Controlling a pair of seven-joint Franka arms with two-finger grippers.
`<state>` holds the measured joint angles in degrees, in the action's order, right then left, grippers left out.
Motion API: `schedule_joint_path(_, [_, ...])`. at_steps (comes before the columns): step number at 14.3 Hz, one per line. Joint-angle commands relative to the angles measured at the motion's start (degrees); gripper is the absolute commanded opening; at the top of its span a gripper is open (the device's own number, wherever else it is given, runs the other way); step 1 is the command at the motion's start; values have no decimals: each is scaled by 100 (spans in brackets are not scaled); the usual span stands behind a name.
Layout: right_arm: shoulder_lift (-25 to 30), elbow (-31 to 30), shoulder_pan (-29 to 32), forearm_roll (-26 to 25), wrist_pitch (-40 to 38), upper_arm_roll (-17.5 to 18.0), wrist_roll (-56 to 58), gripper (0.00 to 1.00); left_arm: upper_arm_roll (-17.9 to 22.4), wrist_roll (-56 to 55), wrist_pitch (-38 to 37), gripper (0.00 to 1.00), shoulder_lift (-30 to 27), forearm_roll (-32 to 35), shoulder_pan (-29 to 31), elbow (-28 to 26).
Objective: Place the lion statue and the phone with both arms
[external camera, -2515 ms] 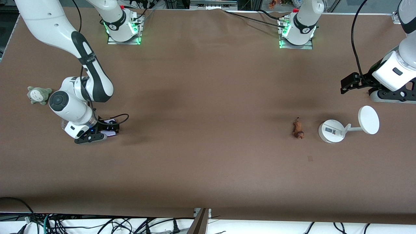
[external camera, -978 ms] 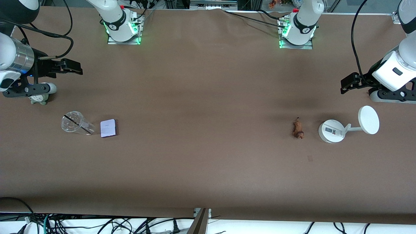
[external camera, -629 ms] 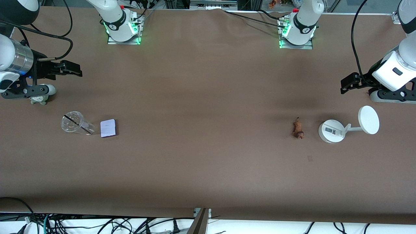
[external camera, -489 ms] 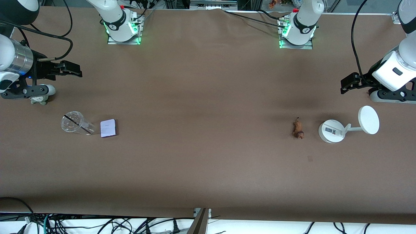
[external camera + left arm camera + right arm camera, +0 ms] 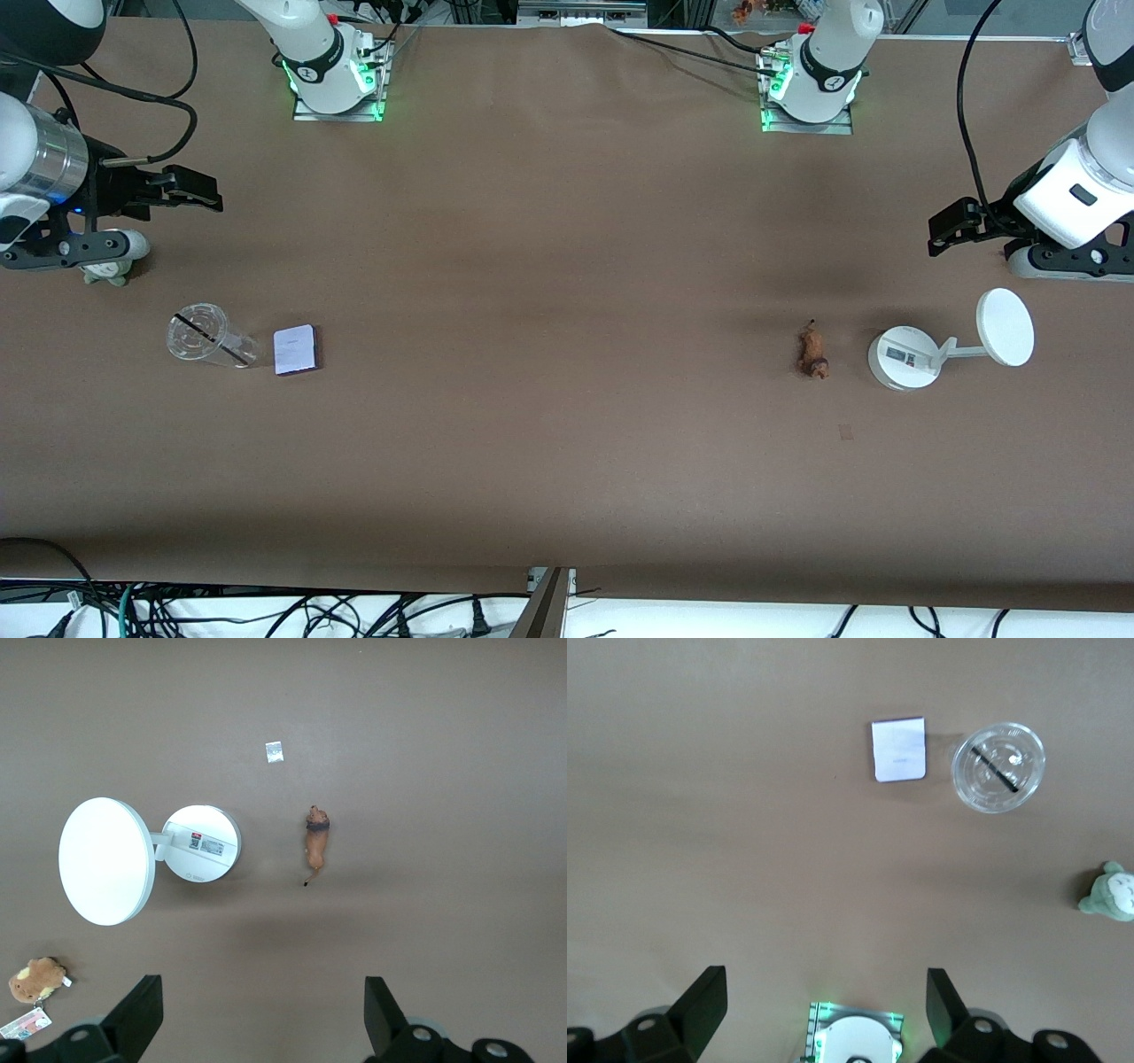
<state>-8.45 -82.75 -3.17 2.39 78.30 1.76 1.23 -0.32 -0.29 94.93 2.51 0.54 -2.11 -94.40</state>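
No text could be read anywhere. The white stand's base [image 5: 202, 843] carried a small printed label [image 5: 211, 847], its characters too small to make out.

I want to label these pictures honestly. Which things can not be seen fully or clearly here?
- Grey-green plush toy: front view, mostly hidden under the right gripper.
- Rounder brown plush with card tag: left wrist view only; its tag is cut by the edge.
- Label on the white round-based stand: text too small.
- Tiny orange-brown lion statue: details too small.

A clear cup [image 5: 205, 336] crowds the phone [image 5: 295, 349]; a white stand [image 5: 912, 354] flanks the lion statue [image 5: 811, 351].
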Motion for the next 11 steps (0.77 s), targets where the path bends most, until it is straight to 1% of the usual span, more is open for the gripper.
schedule_joint_path(1, [677,-950,71,-20,649,-9,-18,99,50,90,-54,100,-66,-80,-44,-34])
schedule_joint_path(2, [852,-1153,80,-20,808,-9,-27,99,50,82,-54,100,-66,-80,-44,-34])
schedule_joint_path(3, [915,-1216,80,-20,871,-9,-53,99,41,82,-54,100,-66,-80,-53,-26])
schedule_joint_path(7, [986,-1226,80,-28,1126,-9,-88,100,33,82,-54,100,-22,-80,-79,71])
schedule_joint_path(11, [942,-1190,80,-20,1118,35,-62,100,32,82,-63,100,13,-80,-70,80])
